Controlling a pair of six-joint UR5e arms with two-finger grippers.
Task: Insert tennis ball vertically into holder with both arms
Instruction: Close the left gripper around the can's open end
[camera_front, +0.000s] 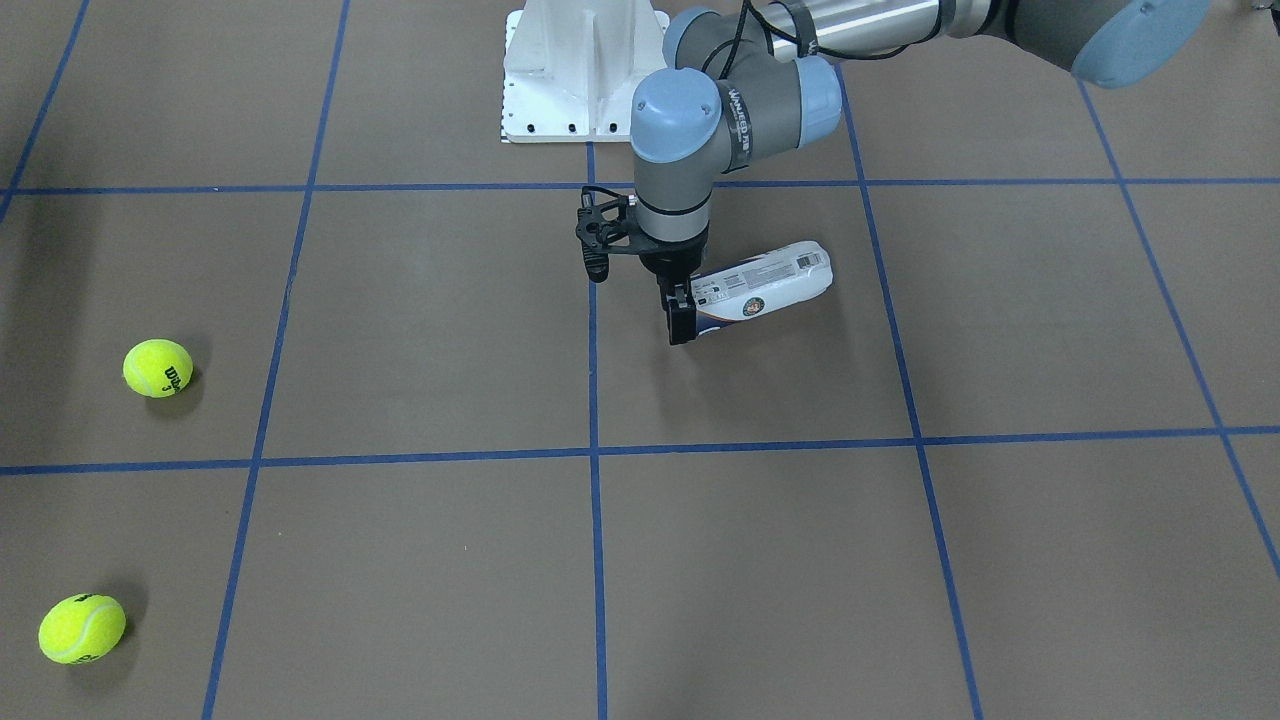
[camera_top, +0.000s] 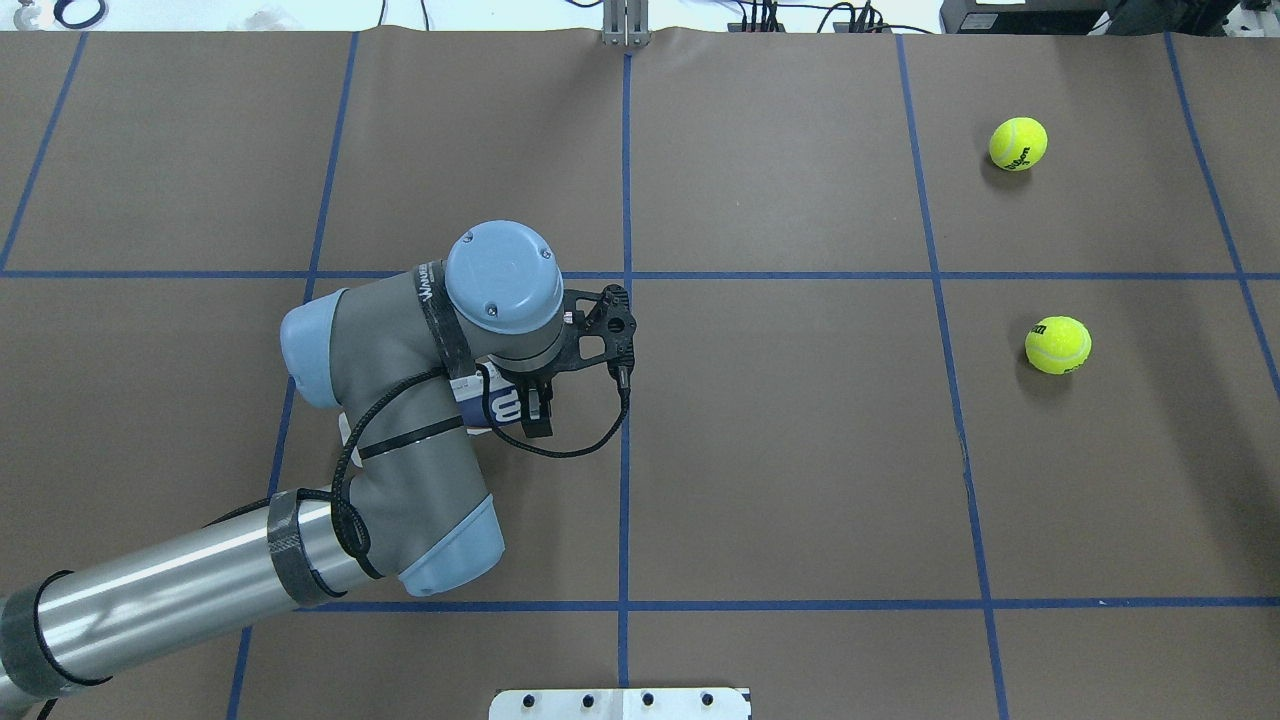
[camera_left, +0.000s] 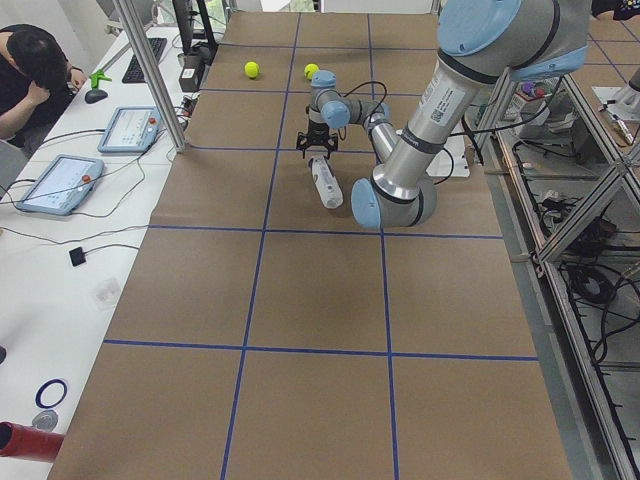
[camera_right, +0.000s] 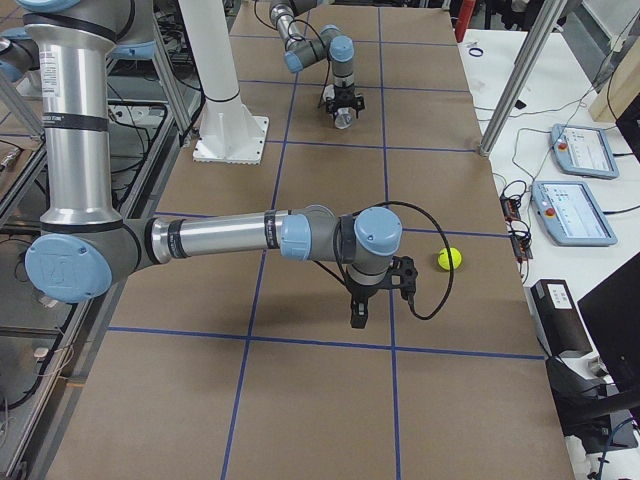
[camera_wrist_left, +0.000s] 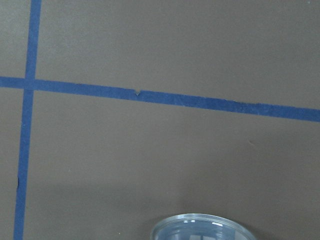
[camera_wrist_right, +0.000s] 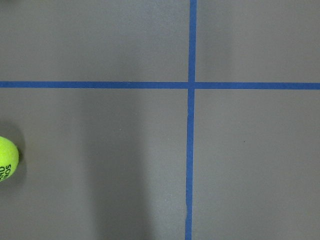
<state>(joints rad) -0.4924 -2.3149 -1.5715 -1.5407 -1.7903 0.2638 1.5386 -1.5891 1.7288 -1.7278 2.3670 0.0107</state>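
The holder (camera_front: 765, 283), a clear can with a navy and white label, lies on its side near the table's middle. It also shows in the overhead view (camera_top: 497, 408), mostly under the left wrist. My left gripper (camera_front: 682, 322) points down and hangs open over the holder's open end; it also shows from overhead (camera_top: 538, 412). The holder's clear rim (camera_wrist_left: 202, 227) shows at the bottom of the left wrist view. Two yellow tennis balls (camera_top: 1018, 143) (camera_top: 1057, 345) lie far to the right. My right gripper (camera_right: 358, 312) hangs above the table near one ball (camera_right: 450, 258); I cannot tell whether it is open.
The white pedestal base (camera_front: 583, 70) stands at the robot's side of the table. Blue tape lines (camera_top: 625, 300) cross the brown table. One ball (camera_wrist_right: 6, 159) sits at the left edge of the right wrist view. Operators' tablets (camera_right: 585, 150) lie beyond the far edge.
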